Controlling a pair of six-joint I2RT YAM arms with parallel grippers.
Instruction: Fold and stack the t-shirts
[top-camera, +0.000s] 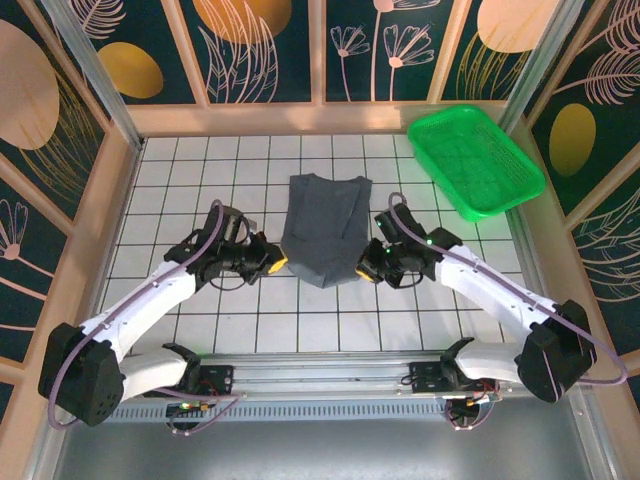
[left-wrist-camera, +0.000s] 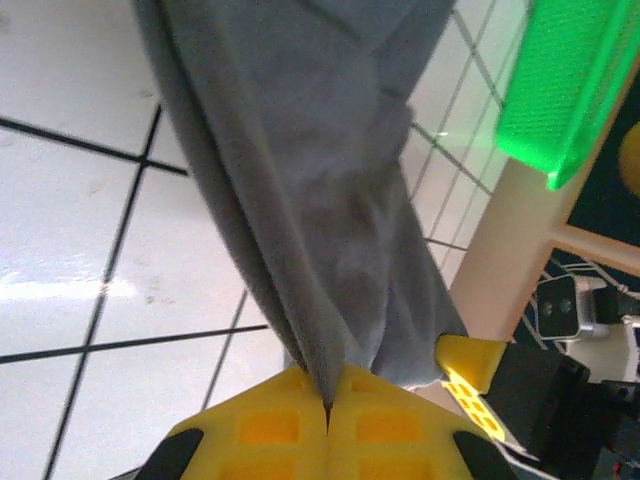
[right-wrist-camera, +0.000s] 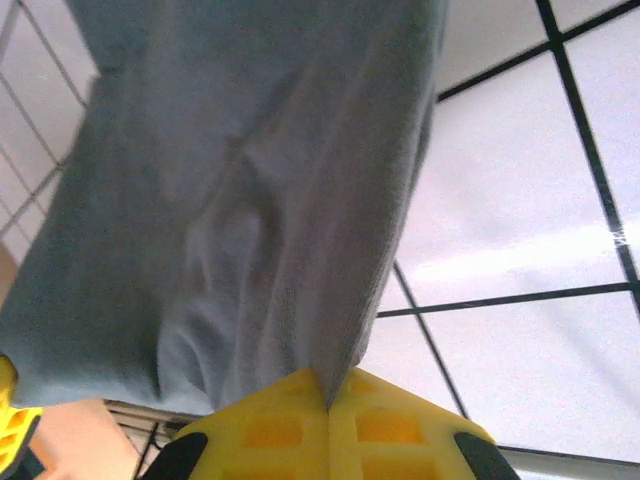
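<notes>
A dark slate-grey t-shirt, partly folded into a narrow panel, lies in the middle of the white tiled table. My left gripper is shut on its near left corner. In the left wrist view the yellow pads pinch the cloth edge of the t-shirt. At the near right corner my right gripper is shut on the hem. The right wrist view has the t-shirt rising out of its closed yellow pads. The near edge hangs lifted between both grippers.
A bright green plastic basket stands at the back right, also the basket in the left wrist view. Wooden rails border the table on the left, back and right. The other arm's yellow fingertip appears beside the cloth.
</notes>
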